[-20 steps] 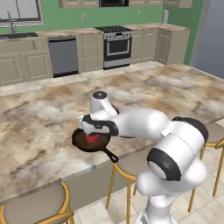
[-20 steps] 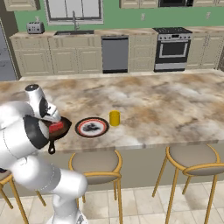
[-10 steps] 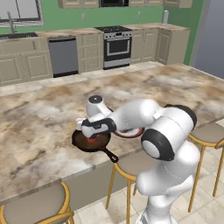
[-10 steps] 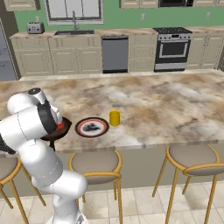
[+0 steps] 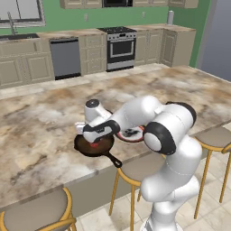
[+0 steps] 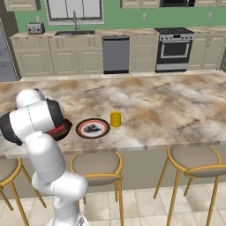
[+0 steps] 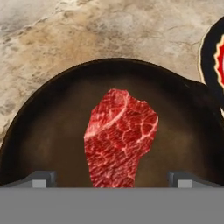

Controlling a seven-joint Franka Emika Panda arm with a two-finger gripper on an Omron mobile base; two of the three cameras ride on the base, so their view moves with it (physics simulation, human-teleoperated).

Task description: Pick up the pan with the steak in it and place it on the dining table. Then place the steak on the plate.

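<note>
The pan (image 5: 94,146) is set on the surface (image 5: 40,135); the gripper (image 7: 112,178) is spread wide above the steak (image 7: 119,138). A shallow or off-centre closure could let the meat slip before the plate (image 6: 92,128) is reached.

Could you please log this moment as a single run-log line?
stage: steak pickup | pan: on dining table | steak: in pan | tool: open, straddling steak | plate: beside pan
</note>
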